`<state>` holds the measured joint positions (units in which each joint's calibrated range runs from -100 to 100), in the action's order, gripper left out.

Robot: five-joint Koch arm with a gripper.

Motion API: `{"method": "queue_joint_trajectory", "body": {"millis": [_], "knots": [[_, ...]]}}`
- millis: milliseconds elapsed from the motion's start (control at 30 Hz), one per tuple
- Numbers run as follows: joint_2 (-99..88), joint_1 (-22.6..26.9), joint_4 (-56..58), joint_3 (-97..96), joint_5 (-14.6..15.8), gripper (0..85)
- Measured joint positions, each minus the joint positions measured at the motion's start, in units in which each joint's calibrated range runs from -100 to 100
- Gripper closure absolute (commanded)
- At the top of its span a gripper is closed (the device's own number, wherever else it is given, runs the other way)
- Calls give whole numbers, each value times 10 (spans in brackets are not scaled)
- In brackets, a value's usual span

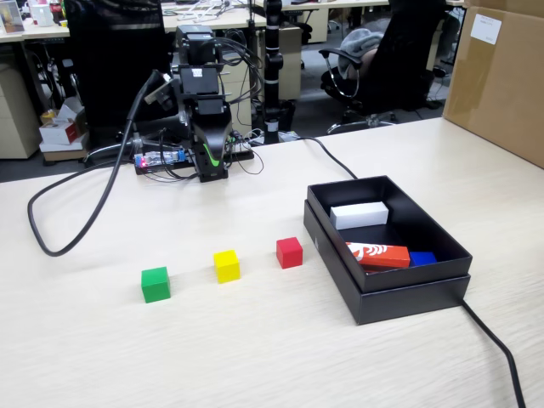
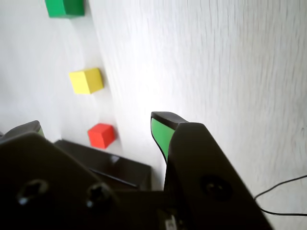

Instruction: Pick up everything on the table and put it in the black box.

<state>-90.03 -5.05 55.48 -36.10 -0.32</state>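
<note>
Green cube 1 | yellow cube 1 | red cube 1 | black box 1

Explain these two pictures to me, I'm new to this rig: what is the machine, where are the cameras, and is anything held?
The black machine at the back is a small robot arm on a pale wood-grain table. One camera stands across the table; the other rides on the arm's wrist, looking down past its hand. Three small cubes lie in a row: green cube, yellow cube, red cube. Beside them sits a shallow black cardboard box already holding a white block, a red-and-white printed block and something blue. The hand is open and holds nothing.
</note>
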Motion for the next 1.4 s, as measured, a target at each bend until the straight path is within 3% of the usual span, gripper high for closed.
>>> {"method": "queue_joint_trajectory", "body": {"millis": [333,633,1000,1400], "knots": [[408,-78,0,225,-30,404],[665,-97,-6,361,-52,378],[796,-100,-144,361,-76,378],[860,-97,-163,340,-84,375]]}}
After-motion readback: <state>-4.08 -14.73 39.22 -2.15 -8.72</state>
